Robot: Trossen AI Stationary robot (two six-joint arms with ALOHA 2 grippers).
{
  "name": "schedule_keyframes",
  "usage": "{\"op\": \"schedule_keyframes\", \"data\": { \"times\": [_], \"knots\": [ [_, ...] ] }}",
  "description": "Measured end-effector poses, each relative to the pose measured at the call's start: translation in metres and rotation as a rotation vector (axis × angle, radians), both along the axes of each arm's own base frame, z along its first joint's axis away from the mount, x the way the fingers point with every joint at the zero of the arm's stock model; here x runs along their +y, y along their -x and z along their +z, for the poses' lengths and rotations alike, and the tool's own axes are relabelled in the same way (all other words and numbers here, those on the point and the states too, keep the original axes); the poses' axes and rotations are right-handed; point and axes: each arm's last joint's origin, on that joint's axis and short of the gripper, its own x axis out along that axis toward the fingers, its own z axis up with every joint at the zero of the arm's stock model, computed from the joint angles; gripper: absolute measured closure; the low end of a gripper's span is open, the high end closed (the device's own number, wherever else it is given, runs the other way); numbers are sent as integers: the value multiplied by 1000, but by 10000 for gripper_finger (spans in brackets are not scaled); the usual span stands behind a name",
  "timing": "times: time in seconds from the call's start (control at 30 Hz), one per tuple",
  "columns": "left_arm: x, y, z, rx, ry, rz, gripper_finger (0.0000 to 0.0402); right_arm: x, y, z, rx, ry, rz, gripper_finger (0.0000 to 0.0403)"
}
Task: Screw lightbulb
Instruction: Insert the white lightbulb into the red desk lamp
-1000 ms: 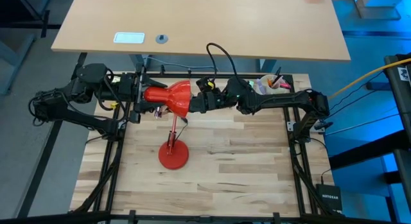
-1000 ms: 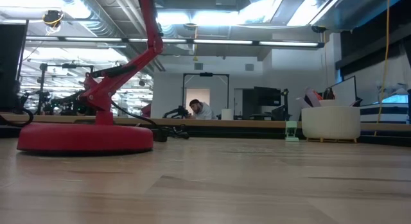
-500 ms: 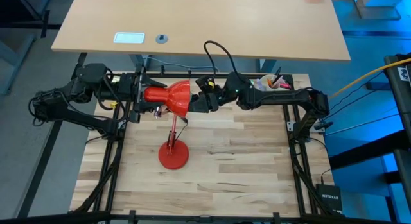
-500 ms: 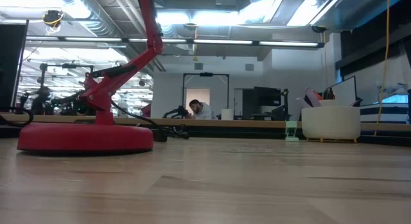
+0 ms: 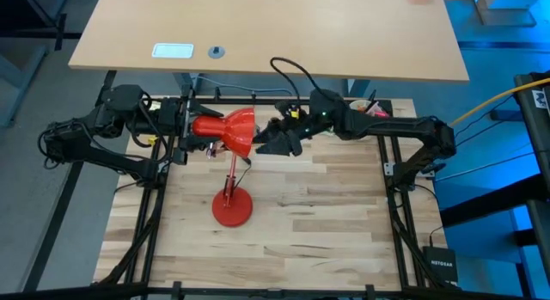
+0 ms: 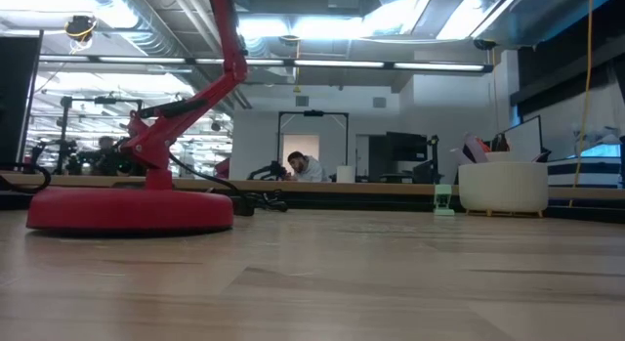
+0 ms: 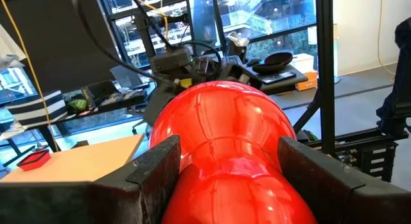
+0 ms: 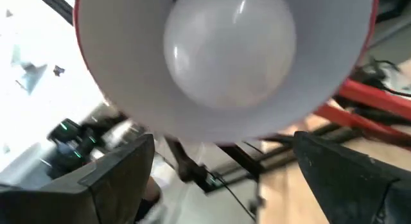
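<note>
right gripper [image 5: 268, 142] backs off toward 3 o'clock, fingers apart and empty, lightbulb [image 8: 230, 49] seated in the shade [image 5: 240, 131] while left gripper [image 7: 225, 165] stays clamped on it, so screwing looks done.

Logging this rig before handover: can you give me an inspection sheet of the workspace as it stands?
Surface: wooden table, bare in front.
Job's things: lightbulb sits inside the red lamp shade; lamp base on the table.
Clutter: white cup of pens at the far right corner.
Grippers: left gripper shut on the shade's neck; right gripper open, just off the bulb.
Cables: black loop above the right arm.
Surroundings: seated person far behind.
</note>
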Motion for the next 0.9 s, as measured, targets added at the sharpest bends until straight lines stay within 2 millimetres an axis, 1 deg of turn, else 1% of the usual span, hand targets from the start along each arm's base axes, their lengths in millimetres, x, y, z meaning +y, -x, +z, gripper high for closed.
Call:
{"op": "schedule_keyframes", "data": {
  "times": [0.1,0.2,0.3,0.4,0.47,0.6,0.67,0.8,0.87,0.9],
  "knots": [
    [0,0,0,0,2,0,164,2,13,3,35,92,1,27],
    [0,0,0,0,10,0,164,4,34,13,29,250,-8,27],
    [0,0,0,-1,31,-8,164,3,55,18,62,459,-123,27],
    [-1,0,0,-1,46,-52,164,1,64,18,38,623,-232,27],
    [-2,1,1,-10,59,-82,164,1,62,17,-32,666,-241,27],
    [-4,4,3,-21,83,-144,165,3,52,8,-163,759,-171,27],
    [-5,6,4,-30,118,-179,165,2,47,2,-142,758,-165,27],
    [-8,10,6,-39,151,-265,166,0,39,-6,-47,575,-198,27],
    [-9,11,7,-37,175,-318,166,0,36,-10,-31,561,-192,27],
    [-10,12,8,-37,184,-342,166,0,35,-12,-25,583,-182,27]
  ]
}}
